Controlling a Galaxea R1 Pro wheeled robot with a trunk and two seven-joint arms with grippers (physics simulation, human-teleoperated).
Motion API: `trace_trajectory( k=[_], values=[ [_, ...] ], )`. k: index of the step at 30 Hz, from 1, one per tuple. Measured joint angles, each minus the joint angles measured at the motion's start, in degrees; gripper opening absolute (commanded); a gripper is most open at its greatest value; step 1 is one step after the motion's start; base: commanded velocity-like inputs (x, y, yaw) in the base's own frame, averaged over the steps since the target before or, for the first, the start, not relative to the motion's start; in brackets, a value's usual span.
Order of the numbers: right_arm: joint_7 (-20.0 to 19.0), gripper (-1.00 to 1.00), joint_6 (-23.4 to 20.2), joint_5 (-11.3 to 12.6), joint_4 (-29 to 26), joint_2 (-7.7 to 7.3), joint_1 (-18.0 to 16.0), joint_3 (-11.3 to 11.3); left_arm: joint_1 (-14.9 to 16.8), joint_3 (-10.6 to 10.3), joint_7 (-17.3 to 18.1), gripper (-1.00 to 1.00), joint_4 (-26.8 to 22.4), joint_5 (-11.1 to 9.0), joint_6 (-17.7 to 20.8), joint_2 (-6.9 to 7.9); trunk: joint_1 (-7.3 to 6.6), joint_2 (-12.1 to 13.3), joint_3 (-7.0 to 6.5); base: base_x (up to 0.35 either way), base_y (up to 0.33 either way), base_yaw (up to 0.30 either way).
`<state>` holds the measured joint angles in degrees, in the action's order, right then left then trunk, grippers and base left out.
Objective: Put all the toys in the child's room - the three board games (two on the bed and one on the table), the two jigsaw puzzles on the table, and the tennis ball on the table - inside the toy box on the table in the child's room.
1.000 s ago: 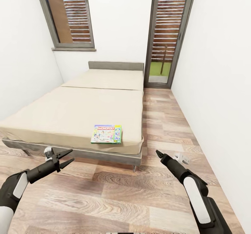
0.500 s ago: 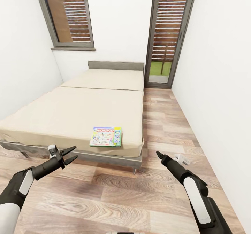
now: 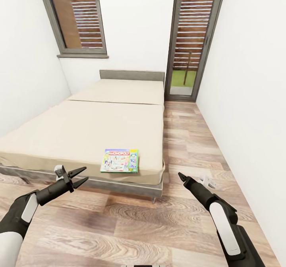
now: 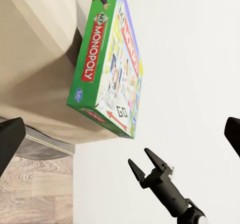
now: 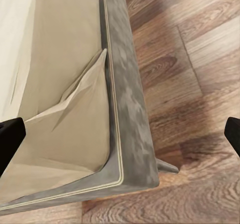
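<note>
One board game (image 3: 119,161), a colourful flat "Monopoly" box (image 4: 112,64), lies flat near the front right corner of the beige bed (image 3: 79,132). My left gripper (image 3: 83,174) hovers open over the floor, just in front of the bed frame and left of the box. The right gripper (image 3: 180,175) is also open, in front of the bed's right corner, and it appears beyond the box in the left wrist view (image 4: 145,161). Neither gripper holds anything. The table, toy box, jigsaw puzzles and tennis ball are out of view.
The bed's grey frame corner (image 5: 122,149) and a leg (image 5: 167,166) are close under my right arm. A strip of wood-plank floor (image 3: 186,140) runs between the bed and the right wall to a glass door (image 3: 190,60). White walls close in on both sides.
The whole view has shifted as the robot rolls closer to the bed, so the box sits lower in the picture. My left gripper has shifted slightly right; the right one holds its pose.
</note>
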<state>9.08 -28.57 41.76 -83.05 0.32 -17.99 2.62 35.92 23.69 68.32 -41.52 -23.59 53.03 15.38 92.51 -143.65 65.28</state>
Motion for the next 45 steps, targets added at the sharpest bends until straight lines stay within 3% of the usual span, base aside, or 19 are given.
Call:
trace_trajectory(
  k=[7, 21, 31, 38, 45],
  values=[
    [-0.03, 1.0, 0.0, 0.0, 0.0, 0.0, 0.0, 0.03, 0.0, 0.04, 0.06, 1.0, 0.02, -0.02, 0.01, 0.0, 0.0, 0.0, 0.0, 0.009, 0.0, 0.0],
    [-0.04, 1.0, 0.0, 0.0, 0.0, 0.0, 0.0, 0.04, 0.0, 0.02, -0.03, 1.0, 0.01, -0.03, 0.02, -0.09, 0.37, -0.18, 3.1, 0.0, 0.0, 0.0],
    [0.04, 1.0, 0.0, 0.0, 0.0, 0.0, 0.0, 0.04, 0.0, -0.26, -0.24, 1.0, 0.01, 0.02, -0.13, -2.42, 0.62, -0.32, 5.31, 0.0, 0.0, 0.0],
    [0.04, 1.0, 0.0, -0.06, 0.0, 0.0, 0.0, 0.04, 0.0, -0.4, -0.31, 1.0, -0.05, 0.03, -3.08, -4.21, 0.65, -0.33, 5.54, 0.0, 0.0, 0.0],
    [0.05, 1.0, 0.0, -0.08, 0.0, 0.0, 0.0, 0.04, 0.0, -0.42, -0.12, 1.0, -0.06, 0.01, -4.77, -4.75, 0.78, -0.4, 6.65, 0.0, 0.0, 0.0]
  ],
)
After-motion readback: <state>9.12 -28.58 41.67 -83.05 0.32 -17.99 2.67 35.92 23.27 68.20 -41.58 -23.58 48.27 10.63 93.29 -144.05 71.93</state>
